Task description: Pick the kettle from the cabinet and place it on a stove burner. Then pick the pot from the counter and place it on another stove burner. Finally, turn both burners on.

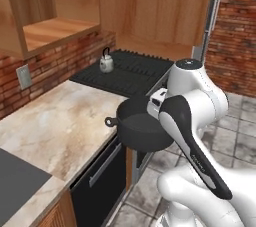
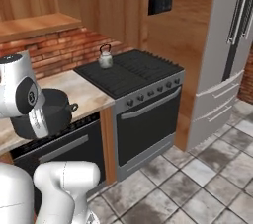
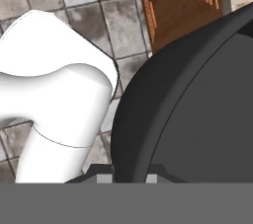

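Pot lifted off the counter edge, kettle already standing on the stove.

The tool (image 3: 127,177) at the bottom of the hand view is clamped on the rim of the pot (image 1: 142,128), one fingertip (image 3: 103,178) outside the wall and the other inside. In the left base view the pot hangs at centre frame, past the front edge of the counter (image 1: 60,121) and over the tiled floor (image 1: 240,141). The kettle (image 1: 106,62) sits upright on the black cooktop (image 1: 135,73), at its far left corner in the upper middle of the frame. The cabinet (image 1: 47,31) fills the upper left.
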